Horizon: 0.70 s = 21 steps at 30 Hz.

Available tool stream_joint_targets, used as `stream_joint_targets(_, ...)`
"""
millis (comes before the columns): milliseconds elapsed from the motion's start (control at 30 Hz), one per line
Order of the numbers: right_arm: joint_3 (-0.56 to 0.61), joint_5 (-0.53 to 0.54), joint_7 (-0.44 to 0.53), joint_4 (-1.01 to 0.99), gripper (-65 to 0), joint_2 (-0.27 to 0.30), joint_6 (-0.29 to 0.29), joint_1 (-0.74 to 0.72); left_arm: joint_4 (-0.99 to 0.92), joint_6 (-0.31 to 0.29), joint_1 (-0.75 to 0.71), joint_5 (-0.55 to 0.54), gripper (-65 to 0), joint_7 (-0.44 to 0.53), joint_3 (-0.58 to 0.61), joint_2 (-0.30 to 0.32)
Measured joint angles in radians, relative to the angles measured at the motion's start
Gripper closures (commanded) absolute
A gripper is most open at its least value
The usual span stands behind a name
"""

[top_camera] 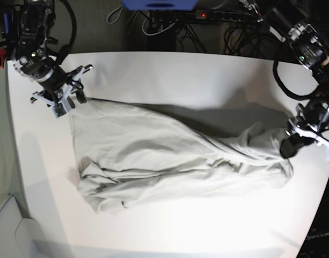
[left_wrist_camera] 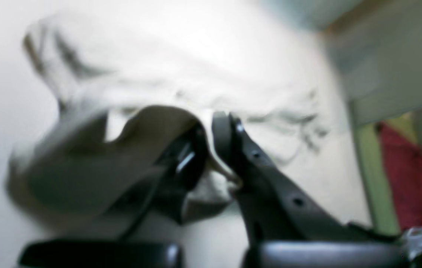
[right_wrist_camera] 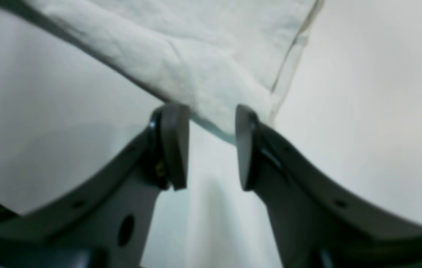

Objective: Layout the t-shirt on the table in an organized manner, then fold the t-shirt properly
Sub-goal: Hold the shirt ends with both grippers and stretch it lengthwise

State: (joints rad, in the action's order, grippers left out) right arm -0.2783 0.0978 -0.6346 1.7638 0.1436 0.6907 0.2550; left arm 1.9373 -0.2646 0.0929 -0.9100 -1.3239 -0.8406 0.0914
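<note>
Grey-beige t-shirt (top_camera: 169,161) pinched tight in left gripper (left_wrist_camera: 211,145), right gripper (right_wrist_camera: 211,145) gaping at hem; probably needed slow, even pulling.

One t-shirt (top_camera: 169,161) — one table (top_camera: 169,70) — two hands.

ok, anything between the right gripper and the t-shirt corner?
Nothing visible. The right gripper stands open with the t-shirt corner just beyond its fingertips, only bare table around. The left gripper is shut on the other end.
</note>
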Motion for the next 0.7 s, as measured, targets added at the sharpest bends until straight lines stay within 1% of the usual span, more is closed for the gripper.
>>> stream_joint_targets(67, 0.001, 0.004, 0.005, -0.017, -22.6, -0.003, 0.0, -0.009, 0.0, -0.001, 0.03, -0.058, -0.5, 0.007, -0.03, 0.003)
stream_joint_targets(233, 0.002, 0.003, 0.001, -0.048, -23.1, -0.003, 0.0, -0.007, -0.02, -0.001, 0.04, -0.068, -0.5, 0.006, -0.104, 0.006)
stream_joint_targets(367, -0.002, 0.003, 0.004, -0.048, -29.4, -0.003, 0.0, -0.011, -0.141, -0.001, 0.04, -0.061, -0.5, 0.013, -0.178, 0.006)
stream_joint_targets(500, -0.002, 0.004, 0.003, -0.048, -36.5, -0.003, 0.0, -0.002, -0.206, -0.002, 0.02, -0.06, -0.5, 0.007, -0.183, 0.035)
stream_joint_targets(600, 0.004, 0.003, 0.003, -0.048, -37.7, -0.003, 0.0, 0.027, -0.209, -0.002, 0.014, -0.063, -0.5, 0.013, -0.185, 0.035)
stream_joint_targets(700, 0.043, -0.002, -0.005, -0.047, -37.7, -0.002, 0.0, 0.051, -0.209, -0.001, 0.013, -0.063, -0.5, 0.014, -0.185, 0.035)
